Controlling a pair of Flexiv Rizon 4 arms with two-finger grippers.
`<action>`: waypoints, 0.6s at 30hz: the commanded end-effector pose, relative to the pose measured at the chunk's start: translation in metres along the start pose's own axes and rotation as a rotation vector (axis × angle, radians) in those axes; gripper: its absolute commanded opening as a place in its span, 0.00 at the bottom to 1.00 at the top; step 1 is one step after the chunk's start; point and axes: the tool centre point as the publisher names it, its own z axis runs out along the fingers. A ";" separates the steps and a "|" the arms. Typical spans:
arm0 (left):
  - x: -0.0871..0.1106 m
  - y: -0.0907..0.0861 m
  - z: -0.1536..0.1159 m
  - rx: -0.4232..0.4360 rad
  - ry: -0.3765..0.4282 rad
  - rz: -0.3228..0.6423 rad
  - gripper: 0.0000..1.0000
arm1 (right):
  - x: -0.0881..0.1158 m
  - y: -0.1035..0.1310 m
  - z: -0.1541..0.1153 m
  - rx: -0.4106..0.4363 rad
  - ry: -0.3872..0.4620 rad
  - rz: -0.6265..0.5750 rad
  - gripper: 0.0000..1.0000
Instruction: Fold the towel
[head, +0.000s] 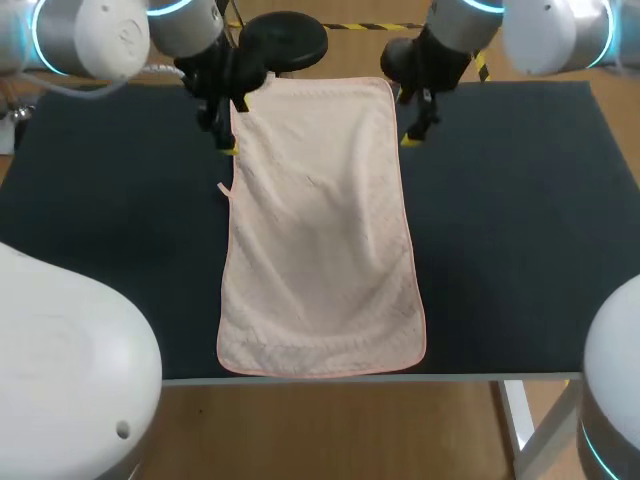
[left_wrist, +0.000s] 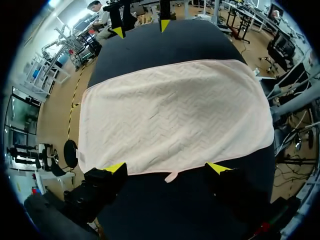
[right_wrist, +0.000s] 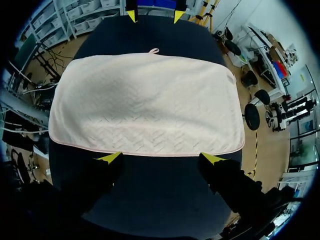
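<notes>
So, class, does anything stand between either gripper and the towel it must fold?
Nothing visible does. The left gripper and right gripper hang open at the two long edges of the towel, with only bare table around it.

White-shelled arms (head: 95, 35) carry cyan rings (head: 38, 30); left hand (left_wrist: 166, 168) and right hand (right_wrist: 161, 158) are black, yellow-tipped.

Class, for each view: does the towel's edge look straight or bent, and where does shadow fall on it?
Head view: towel edges nearly straight, soft shadow across its middle. Left wrist view: edges bow outward from the fisheye lens, light even. Right wrist view: same bowing, faint shading in the creases, no glare.
</notes>
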 end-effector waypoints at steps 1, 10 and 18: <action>0.005 -0.001 0.014 -0.023 0.004 -0.014 1.00 | -0.001 0.001 0.014 0.011 0.012 0.002 1.00; 0.014 0.002 0.048 -0.052 0.035 -0.106 1.00 | 0.003 -0.003 0.032 0.029 0.019 -0.003 1.00; 0.028 0.003 0.064 -0.039 0.076 -0.103 1.00 | 0.021 -0.004 0.048 0.029 0.022 -0.023 1.00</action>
